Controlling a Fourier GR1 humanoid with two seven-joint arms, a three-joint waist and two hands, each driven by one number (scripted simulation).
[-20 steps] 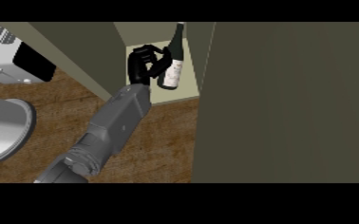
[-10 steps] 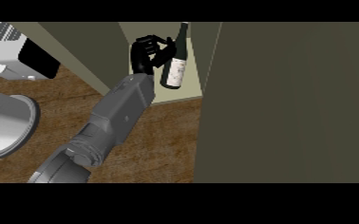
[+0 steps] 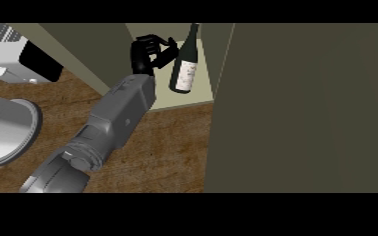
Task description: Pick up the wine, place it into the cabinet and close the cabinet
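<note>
Close by lies the brown wooden surface (image 3: 162, 145), with a round grey metal bowl (image 3: 15, 130) at its left edge. One grey forearm (image 3: 103, 130) comes up from the bottom and goes into the open olive-green cabinet (image 3: 96, 45). Which arm it is, I cannot tell. Its black robot hand (image 3: 148, 55) is inside the cabinet, fingers bent a little and spread, with nothing in them. Just beside it, on the pale cabinet floor, stands the dark glass wine bottle with a white label (image 3: 184, 70). The big cabinet door (image 3: 295, 110) hangs open on the right. A white box with a black front (image 3: 29, 62) sits far left.
</note>
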